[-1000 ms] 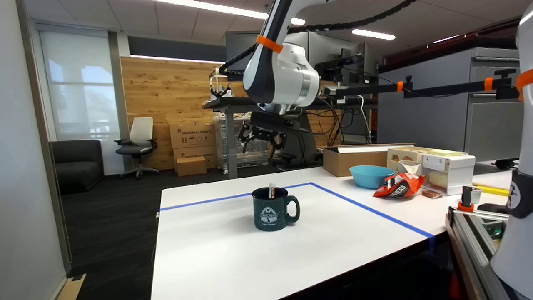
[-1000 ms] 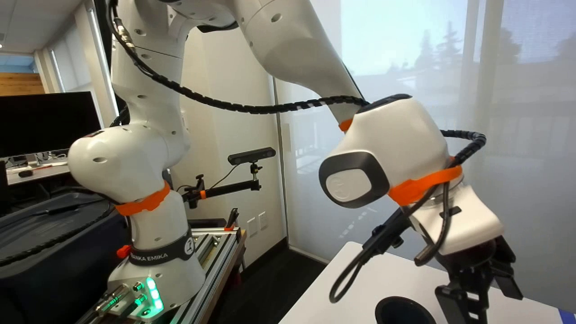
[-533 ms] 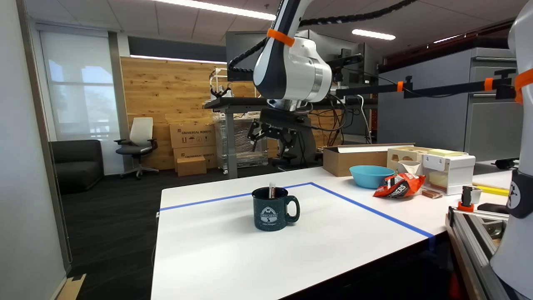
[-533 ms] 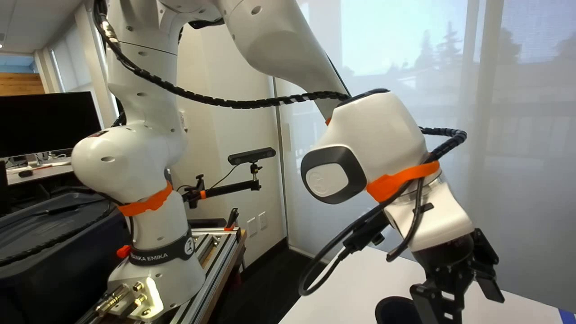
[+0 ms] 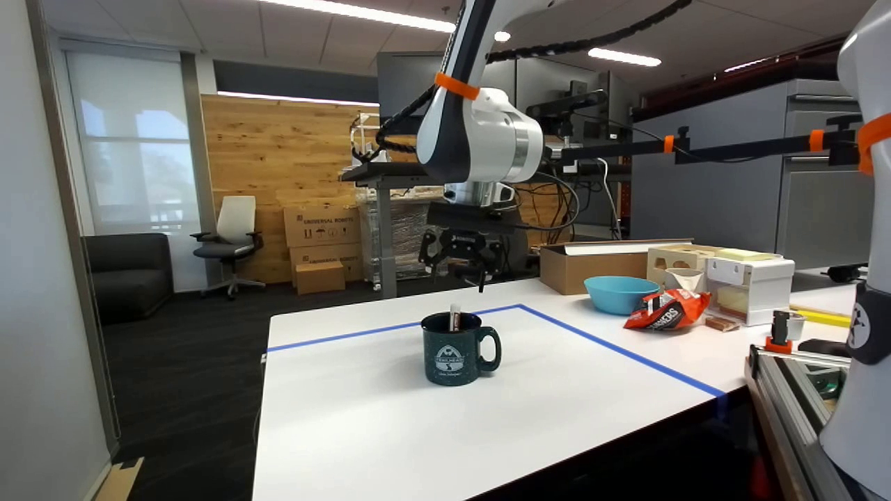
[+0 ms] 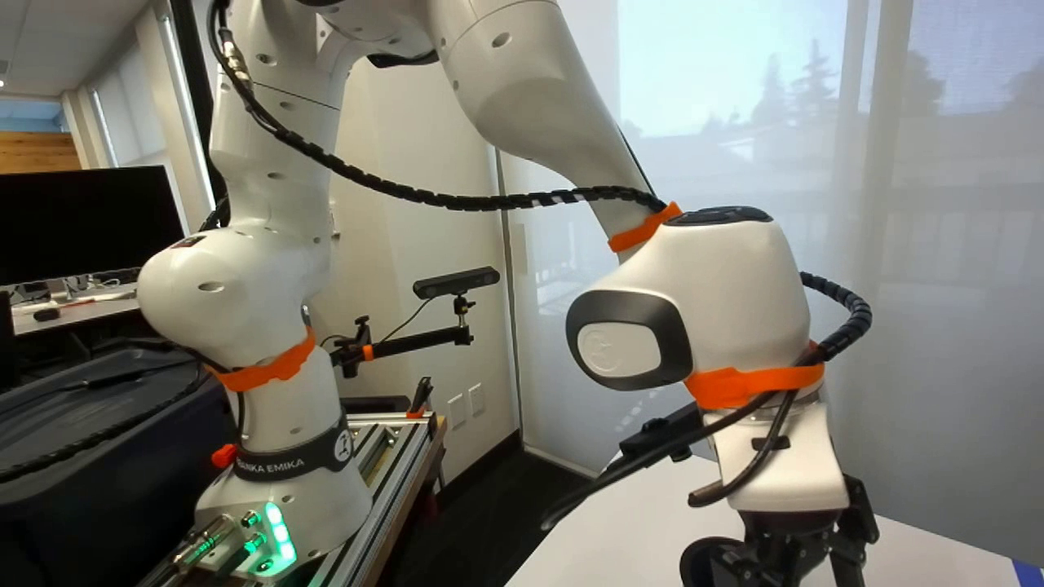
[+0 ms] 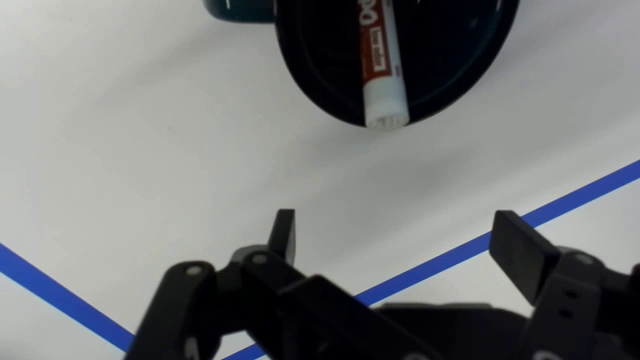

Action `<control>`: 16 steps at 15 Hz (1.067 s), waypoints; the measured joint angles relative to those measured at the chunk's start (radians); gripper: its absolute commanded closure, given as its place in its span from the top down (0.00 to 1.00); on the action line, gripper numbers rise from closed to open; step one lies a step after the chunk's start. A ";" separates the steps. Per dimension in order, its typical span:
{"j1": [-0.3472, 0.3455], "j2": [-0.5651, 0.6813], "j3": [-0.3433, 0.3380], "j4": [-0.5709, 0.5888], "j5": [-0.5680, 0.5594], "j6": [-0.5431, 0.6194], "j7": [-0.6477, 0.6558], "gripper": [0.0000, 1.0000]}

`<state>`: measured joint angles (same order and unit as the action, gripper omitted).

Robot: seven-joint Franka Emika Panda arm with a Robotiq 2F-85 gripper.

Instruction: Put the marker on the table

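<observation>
The marker, white with a red-brown label, stands leaning inside the dark green mug, its white end over the rim in the wrist view. Its white end also shows above the mug in an exterior view. The mug stands on the white table within the blue tape lines. My gripper is open and empty, above the table and higher than the mug, apart from the marker. In the wrist view the open fingers lie below the mug in the picture. In an exterior view the fingertips are cut off at the bottom edge.
A blue bowl, a red snack bag, a cardboard box and a white box stand along the table's far right. A camera arm reaches out behind them. The mug's handle points right in that view.
My gripper has come down towards the table and turned from tilted to nearly upright. It shifted sideways and partly back. The mug and marker have not moved.
</observation>
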<state>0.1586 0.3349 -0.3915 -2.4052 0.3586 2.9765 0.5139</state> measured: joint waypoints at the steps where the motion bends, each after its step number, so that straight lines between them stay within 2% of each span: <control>1: 0.007 0.006 -0.002 0.005 0.000 0.000 0.013 1.00; 3: 0.012 0.010 0.001 0.014 0.001 -0.015 0.023 1.00; 8: -0.035 0.010 0.073 0.025 -0.014 -0.093 0.037 1.00; 14: -0.053 0.010 0.112 0.010 -0.056 -0.109 0.037 0.99; 15: -0.054 0.010 0.114 0.008 -0.061 -0.109 0.037 0.76; 16: -0.054 0.010 0.116 0.007 -0.067 -0.109 0.037 0.74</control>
<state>0.1046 0.3445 -0.2756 -2.3981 0.2919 2.8671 0.5513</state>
